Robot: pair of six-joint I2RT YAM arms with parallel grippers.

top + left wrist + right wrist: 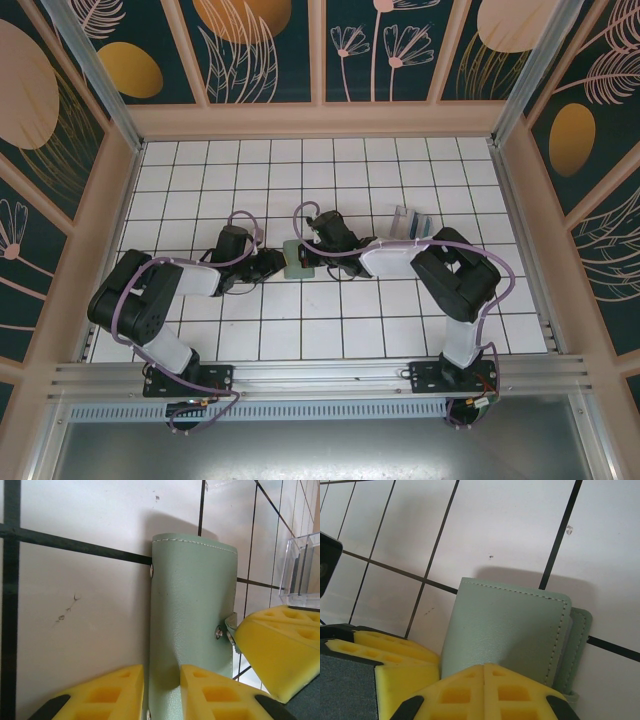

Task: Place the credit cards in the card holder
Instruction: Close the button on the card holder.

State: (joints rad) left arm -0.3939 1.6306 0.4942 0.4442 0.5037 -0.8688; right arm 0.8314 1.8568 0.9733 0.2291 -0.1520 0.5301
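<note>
White-tiled table (350, 330) w/ dark grid lines, floral panels round the walls. Card holder (297, 258) lies about mid-table, closed, sage-green cover up, right between the two arms' tips. Left gripper (162, 682) is pinching one edge of it: yellow fingers (107, 695) sit either side, and the green cover runs down btwn them. Right gripper (485, 680) comes in from the right w/ its tips pressed together against the holder's edge. In the left wrist view one of its pads touches the snap-tab side. Can't tell if a thin flap is caught btwn those closed tips or if they only push on the cover.

Credit cards (420, 223) stand in a clear tray (295, 555) to the right and a bit farther back, well apart from the holder. No card is seen at the holder, so the job looks barely begun; prob. the step in hand is getting the wallet open.

What could go wrong:
- Cover slips out of the left pinch, since the grip is only on the edge, and the holder skids on smooth tile.
- Right tips have no real hold on the flap, so pulling gives no opening.
- Both arms are crowded on one small item, so the pads could knock each other.
- Holder springs closed once released, before a card arrives.
</note>
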